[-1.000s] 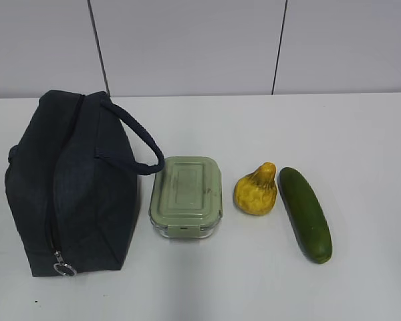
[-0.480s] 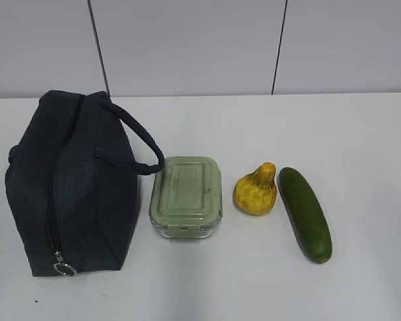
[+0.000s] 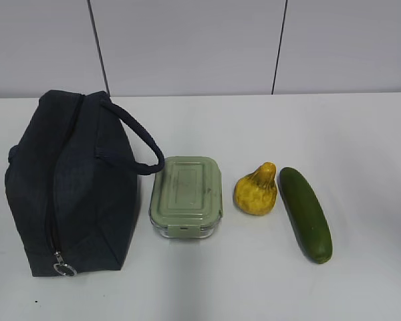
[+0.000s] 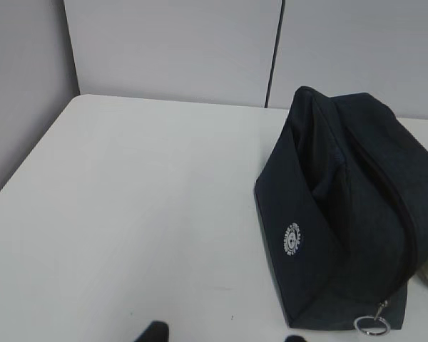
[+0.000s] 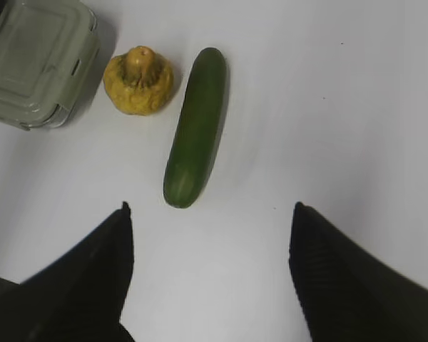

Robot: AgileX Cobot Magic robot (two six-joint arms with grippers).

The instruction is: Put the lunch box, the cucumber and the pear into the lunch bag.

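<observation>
The navy lunch bag (image 3: 70,184) lies on the white table at the left, zipper shut, its ring pull (image 3: 63,269) at the near end. It also shows in the left wrist view (image 4: 346,221). The sage-lidded lunch box (image 3: 187,196) sits right of the bag, then the yellow pear (image 3: 256,191), then the dark green cucumber (image 3: 306,212). In the right wrist view the cucumber (image 5: 197,126), pear (image 5: 138,80) and lunch box (image 5: 37,61) lie ahead of my right gripper (image 5: 210,214), which is open and empty. My left gripper (image 4: 225,336) shows only its fingertips, spread apart and empty, left of the bag.
The white table (image 3: 361,140) runs back to a grey panelled wall (image 3: 187,47). The table's left edge (image 4: 28,153) shows in the left wrist view. Neither arm shows in the exterior view.
</observation>
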